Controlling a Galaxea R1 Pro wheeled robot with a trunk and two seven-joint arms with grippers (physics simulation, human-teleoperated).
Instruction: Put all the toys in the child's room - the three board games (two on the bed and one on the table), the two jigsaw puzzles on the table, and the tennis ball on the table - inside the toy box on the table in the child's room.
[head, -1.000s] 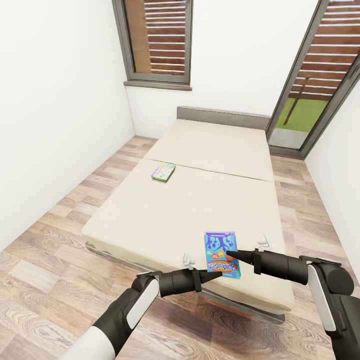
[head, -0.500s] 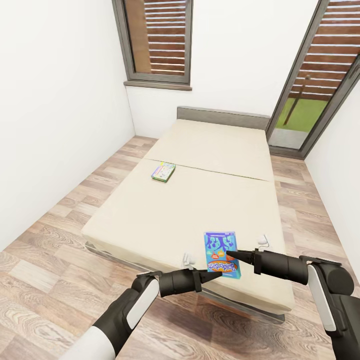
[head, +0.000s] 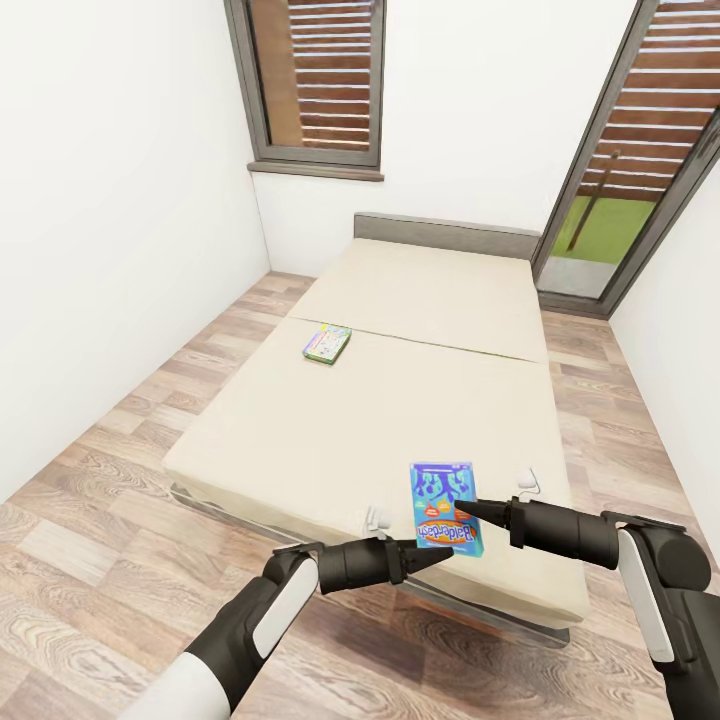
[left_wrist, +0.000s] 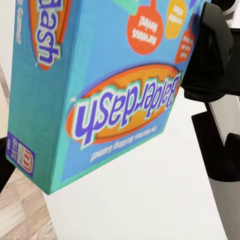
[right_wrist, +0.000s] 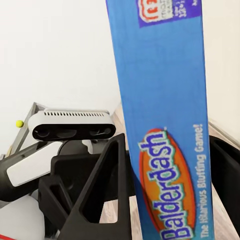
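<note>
A blue "Balderdash" board game (head: 445, 505) hangs just above the near right corner of the bed (head: 400, 300), held between both arms. My right gripper (head: 465, 512) is shut on its right edge, and the right wrist view shows the box's thin side (right_wrist: 165, 125) between the fingers. My left gripper (head: 440, 550) meets the box's near edge, where one finger (left_wrist: 4, 160) shows under a corner of the box (left_wrist: 115, 100). A second board game (head: 327, 343), green and white, lies flat on the bed's left side. A tiny yellow-green ball (right_wrist: 19, 123) shows far off.
The beige bed fills the middle of the room, its grey headboard (head: 445, 235) against the far wall. A window (head: 315, 80) and a glass door (head: 640, 160) are behind it. Wood-plank floor (head: 110, 500) runs along the bed's left side and in front of it.
The blue box and both gripper tips have shifted a few pixels to the right together. The room and the other box have not moved.
</note>
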